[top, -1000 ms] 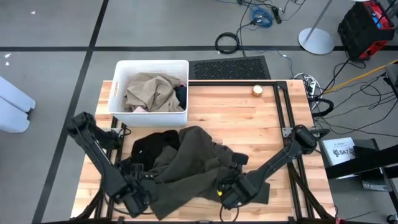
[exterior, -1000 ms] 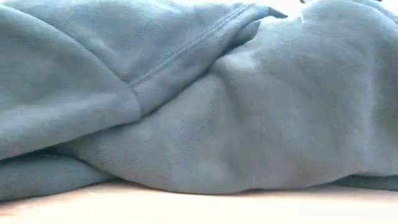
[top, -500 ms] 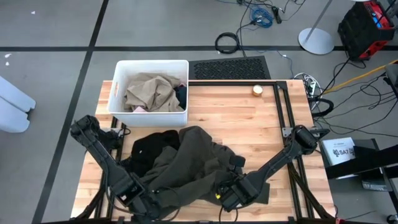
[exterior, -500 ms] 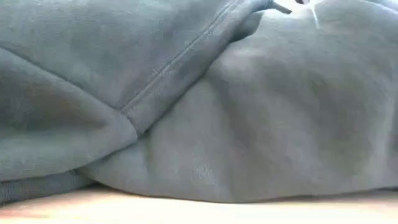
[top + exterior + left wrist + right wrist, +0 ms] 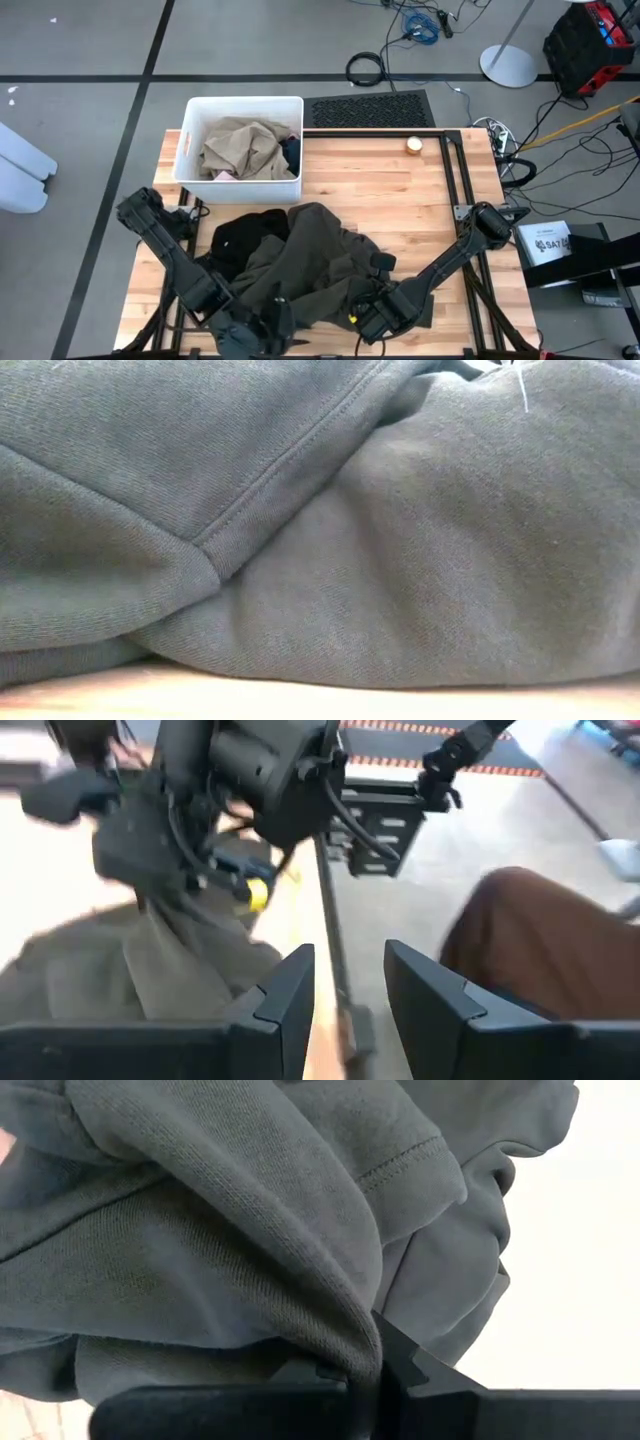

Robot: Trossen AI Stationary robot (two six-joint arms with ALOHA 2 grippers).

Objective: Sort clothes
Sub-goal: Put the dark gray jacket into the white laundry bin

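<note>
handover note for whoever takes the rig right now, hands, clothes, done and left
Left hand: open, empty, at the table's near edge beside the olive-brown garment.
Right hand: shut on a fold of the olive-brown garment, near edge of the table.
Clothes: olive-brown garment heaped on the wooden table, partly over a black garment. The tan-beige garment, a dark blue piece and a bit of pink lie in the white bin at the far left.
Done: those three binned.
Left: olive-brown and black garments.
</note>
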